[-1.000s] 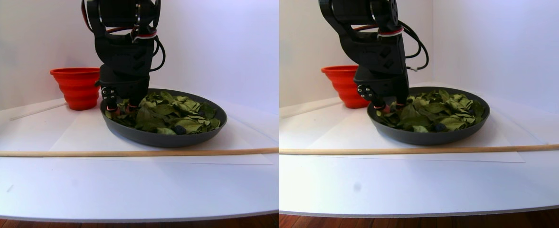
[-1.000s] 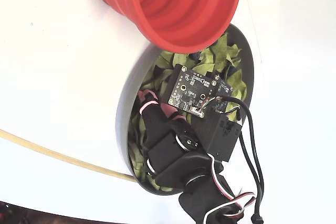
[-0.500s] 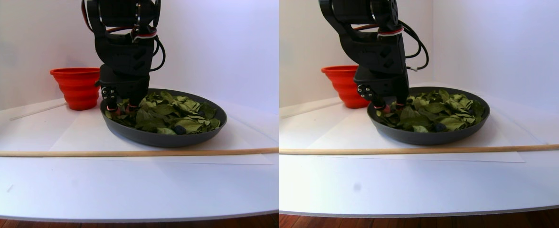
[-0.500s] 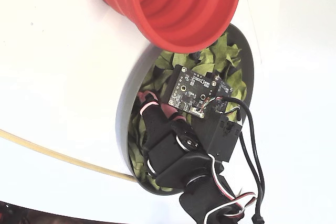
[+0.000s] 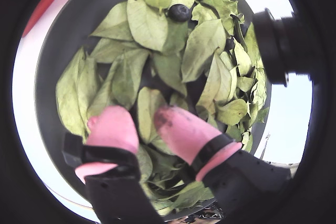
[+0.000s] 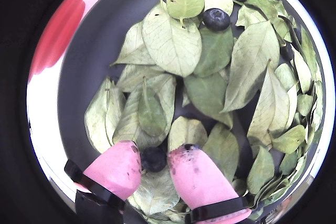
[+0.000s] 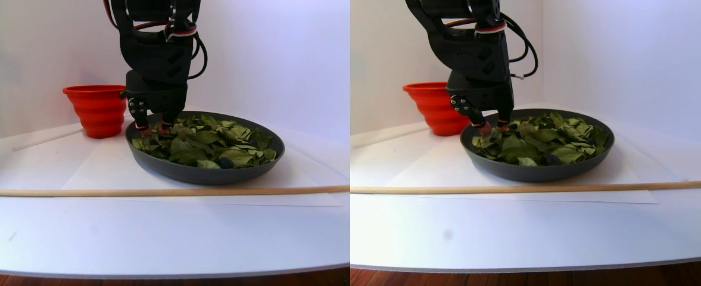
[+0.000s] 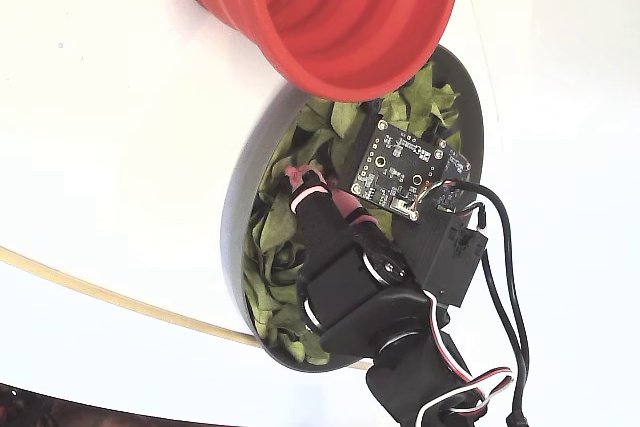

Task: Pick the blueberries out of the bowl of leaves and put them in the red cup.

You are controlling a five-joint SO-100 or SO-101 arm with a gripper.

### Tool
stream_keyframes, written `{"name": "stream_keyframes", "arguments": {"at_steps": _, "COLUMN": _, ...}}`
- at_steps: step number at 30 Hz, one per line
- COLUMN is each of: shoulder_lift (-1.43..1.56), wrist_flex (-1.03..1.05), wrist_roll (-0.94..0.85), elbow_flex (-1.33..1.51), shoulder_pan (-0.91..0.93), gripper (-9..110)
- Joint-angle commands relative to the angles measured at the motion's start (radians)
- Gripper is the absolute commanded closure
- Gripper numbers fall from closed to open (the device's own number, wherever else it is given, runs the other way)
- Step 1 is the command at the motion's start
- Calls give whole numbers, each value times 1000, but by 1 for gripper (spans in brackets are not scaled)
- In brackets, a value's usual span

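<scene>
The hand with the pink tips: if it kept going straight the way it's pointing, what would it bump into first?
Probably the leaves heaped in the bowl. The hand points down into them and has a blueberry between its pink fingertips. How far above the leaves it hangs is unclear.

Thin wooden stick point(image 7: 148, 192) lying across white bench point(image 7: 148, 238); white paper sheet point(image 7: 88, 173) at its 12 o'clock.
</scene>
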Motion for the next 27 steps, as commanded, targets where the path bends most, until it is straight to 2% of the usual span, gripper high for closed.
{"name": "stream_keyframes", "arguments": {"at_steps": 1, "shoulder_lift": 91, "wrist_flex": 2, "wrist_roll": 11, "elbow_flex": 3, "shoulder_pan": 9, "gripper": 92}}
{"name": "stream_keyframes", "arguments": {"at_steps": 9, "shoulder_lift": 61, "wrist_flex": 3, "wrist_roll": -11, "elbow_flex": 5, "shoulder_pan": 15, "gripper": 87}}
{"name": "stream_keyframes", "arguments": {"at_steps": 27, "shoulder_lift": -44, "wrist_flex": -49, "wrist_roll": -8, "elbow_flex": -17, "shoulder_pan": 11, "gripper": 87}}
